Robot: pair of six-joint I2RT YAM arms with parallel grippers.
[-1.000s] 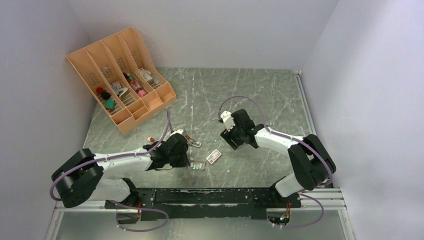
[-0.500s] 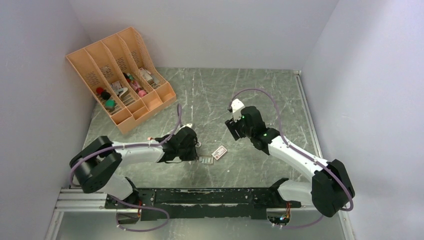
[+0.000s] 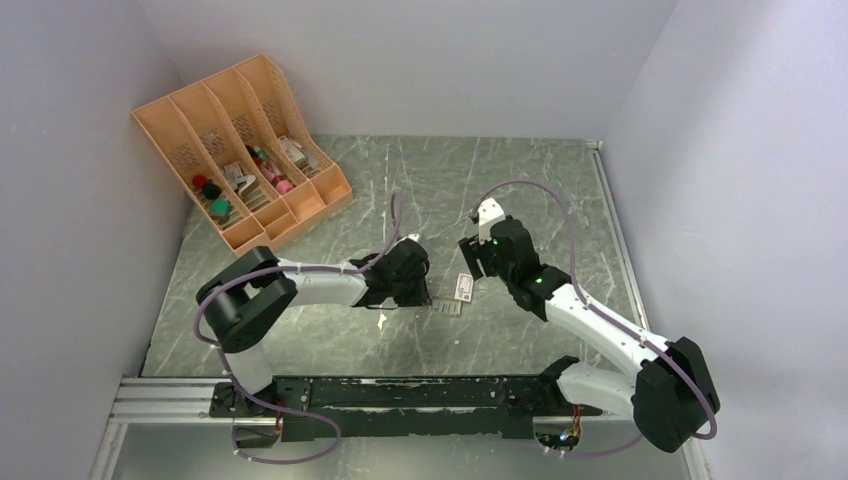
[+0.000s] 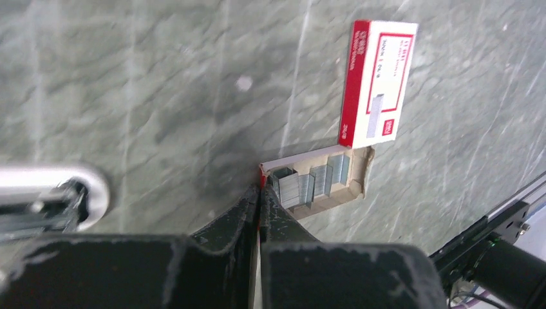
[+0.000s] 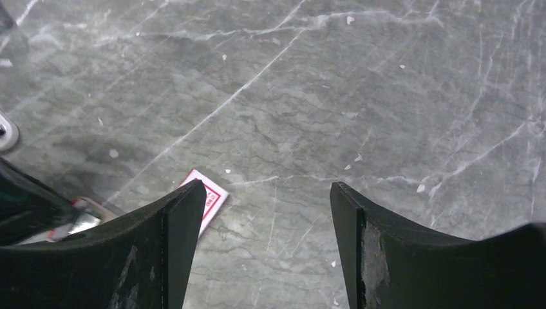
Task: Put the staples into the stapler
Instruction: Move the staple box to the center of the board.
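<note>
Walls: plain pale lilac-grey [image 3: 420, 60], on three sides.
Surface: grey-green marble pattern, white veins [image 3: 520, 180].
Organizer: orange, four slots, 10 o'clock [image 3: 300, 212].
Rail: metal, 6 o'clock [image 3: 160, 397].

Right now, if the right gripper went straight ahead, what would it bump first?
Most likely the bare table: only marble shows between the right gripper's open jaws. The red-and-white staple box lies just off to the side and would probably be missed.

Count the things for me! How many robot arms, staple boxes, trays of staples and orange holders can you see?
Robot arms: 2 (left arm, right arm)
Red-and-white staple box: 1
Tray of staples: 1
Orange holder: 1
Total: 5
</note>
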